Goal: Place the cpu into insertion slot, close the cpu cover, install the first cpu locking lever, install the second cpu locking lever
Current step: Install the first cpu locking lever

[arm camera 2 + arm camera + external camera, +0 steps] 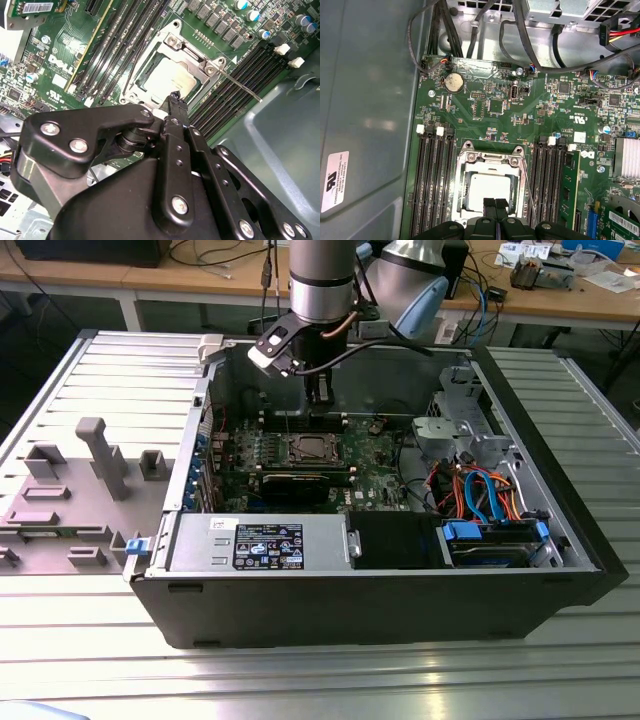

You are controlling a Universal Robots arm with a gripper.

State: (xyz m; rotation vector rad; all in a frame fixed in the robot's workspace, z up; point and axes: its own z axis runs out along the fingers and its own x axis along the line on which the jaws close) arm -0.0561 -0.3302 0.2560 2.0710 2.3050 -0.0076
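Note:
The cpu [490, 189] lies flat in the insertion slot [465, 148] of the green circuit board, its silver-grey top showing in both wrist views [167, 80]. The cpu cover [490, 161] lies down around the chip as a silvery frame [194, 54]. A thin locking lever [241, 86] sticks out from the socket's corner across the memory slots. My gripper [175, 96] hangs just above the socket's edge, shut with nothing between its fingers. In the exterior view the gripper [320, 398] hovers over the socket [308, 448] inside the open case.
Long black memory slots [432, 185] flank the socket on both sides. A black graphics card [300, 480], a power supply [260, 540] and a drive bay with orange and blue cables [480, 495] fill the case. A grey fixture [95, 460] stands at the exterior view's left.

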